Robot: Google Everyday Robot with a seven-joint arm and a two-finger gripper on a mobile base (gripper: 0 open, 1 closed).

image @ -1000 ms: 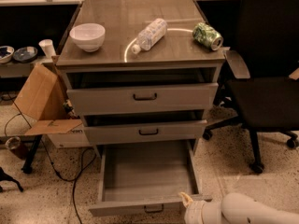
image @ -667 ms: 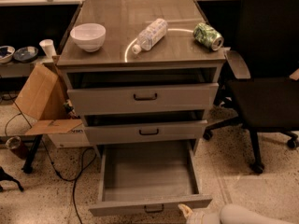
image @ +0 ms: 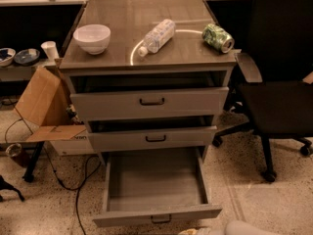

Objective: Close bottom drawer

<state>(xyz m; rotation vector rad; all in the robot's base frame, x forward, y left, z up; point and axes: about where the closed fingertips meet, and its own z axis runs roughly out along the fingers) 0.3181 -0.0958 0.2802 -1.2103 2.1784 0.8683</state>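
Note:
The bottom drawer (image: 156,214) of the grey cabinet is pulled far out, showing its empty grey box interior (image: 154,180). Its small dark bar handle (image: 160,220) is on the short front panel near the bottom edge of the view. My gripper (image: 194,232) barely shows at the bottom edge, just below and right of the drawer's front panel. The pale arm (image: 242,227) trails off to the right behind it. I cannot tell whether the gripper touches the panel.
The middle drawer (image: 155,138) and top drawer (image: 151,102) stand slightly open. On the cabinet top are a white bowl (image: 92,37), a plastic bottle (image: 157,35) and a green can (image: 217,37). A black office chair (image: 274,97) stands right; a cardboard box (image: 41,104) and cables lie left.
My arm and gripper have sunk toward the bottom edge of the view, so much less of them shows. The bottom drawer stays pulled out.

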